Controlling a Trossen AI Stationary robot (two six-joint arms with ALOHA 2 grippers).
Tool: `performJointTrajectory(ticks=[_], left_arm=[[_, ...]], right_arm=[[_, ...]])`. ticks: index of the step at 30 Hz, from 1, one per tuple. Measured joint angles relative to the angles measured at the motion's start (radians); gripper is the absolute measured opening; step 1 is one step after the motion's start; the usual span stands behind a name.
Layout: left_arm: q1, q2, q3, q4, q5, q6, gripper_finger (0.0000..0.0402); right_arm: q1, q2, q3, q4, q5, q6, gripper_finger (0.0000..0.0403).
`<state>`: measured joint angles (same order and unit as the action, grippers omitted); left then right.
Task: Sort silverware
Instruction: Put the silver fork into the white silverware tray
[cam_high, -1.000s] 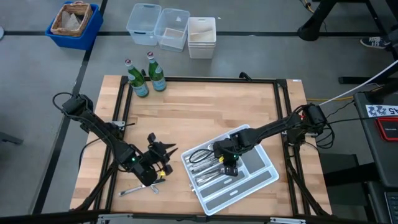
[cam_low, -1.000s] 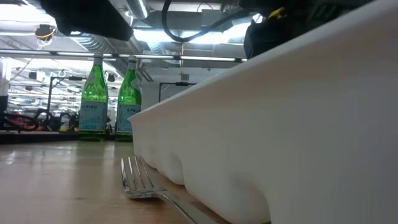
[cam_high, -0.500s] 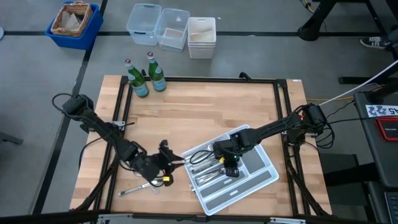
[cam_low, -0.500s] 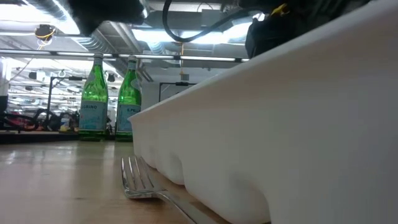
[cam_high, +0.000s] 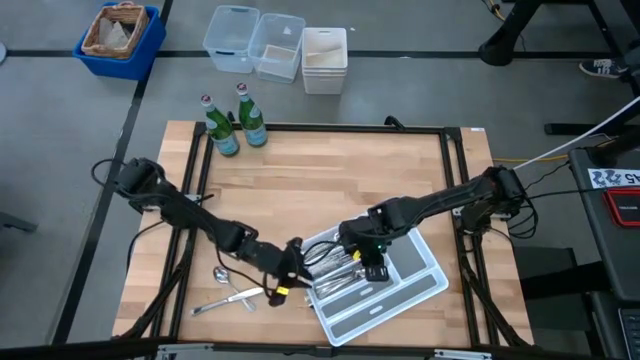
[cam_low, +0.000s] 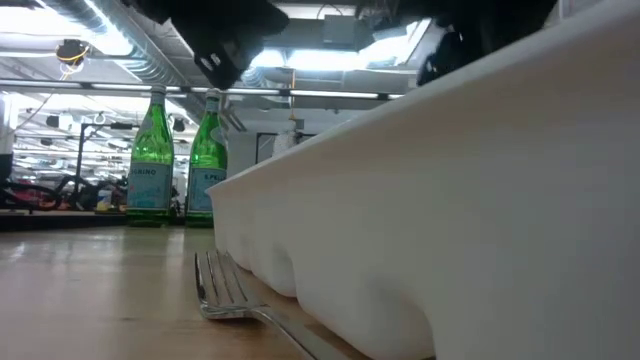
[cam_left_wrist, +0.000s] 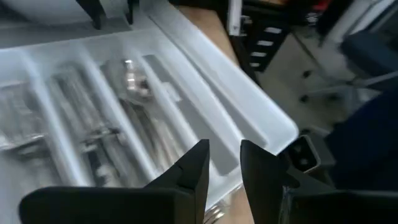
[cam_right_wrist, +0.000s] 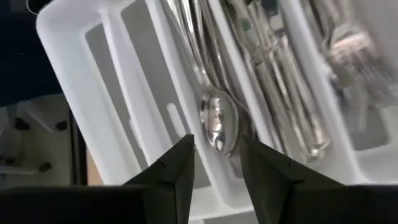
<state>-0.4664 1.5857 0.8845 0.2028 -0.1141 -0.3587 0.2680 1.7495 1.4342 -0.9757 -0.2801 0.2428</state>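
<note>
The white divided tray (cam_high: 432, 285) sits aslant at the table's near right and holds several silver pieces (cam_high: 335, 272) in its long compartments. A loose spoon (cam_high: 221, 274) and a fork (cam_high: 222, 302) lie flat on the wood left of the tray; the low view shows a fork (cam_low: 225, 292) lying by the tray's wall. My left gripper (cam_high: 292, 262) hovers at the tray's left edge, open by a narrow gap (cam_left_wrist: 224, 146) and empty. My right gripper (cam_high: 368, 262) is over the tray, open (cam_right_wrist: 216, 140), above a spoon (cam_right_wrist: 217, 127) that lies in a compartment.
Two green glass bottles (cam_high: 222, 130) (cam_high: 250, 118) stand at the table's far left corner. Clear and white bins (cam_high: 270, 45) and a blue bin (cam_high: 118, 38) sit on the floor beyond the far edge. Bare wood (cam_high: 330, 180) lies in the table's middle and far part.
My left gripper has gone toward the table's right edge, from the loose pieces to the tray's left edge, uncovering the spoon on the wood. My right gripper has stayed over the tray.
</note>
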Motion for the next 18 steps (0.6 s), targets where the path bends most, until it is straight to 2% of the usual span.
performJointTrajectory(ticks=[8, 11, 18], left_arm=[[-0.025, 0.102, 0.000, 0.089, 0.122, -0.016, 0.0125], [-0.054, 0.129, 0.000, 0.098, 0.136, -0.025, 0.0142], [-0.119, 0.187, 0.000, 0.112, 0.122, 0.164, 0.0159]], right_arm=[[0.000, -0.001, 0.090, -0.076, 0.027, -0.042, 0.0131], [0.000, -0.001, 0.092, -0.075, 0.027, -0.042, 0.0131], [0.000, -0.001, 0.092, -0.075, 0.027, -0.043, 0.0131]])
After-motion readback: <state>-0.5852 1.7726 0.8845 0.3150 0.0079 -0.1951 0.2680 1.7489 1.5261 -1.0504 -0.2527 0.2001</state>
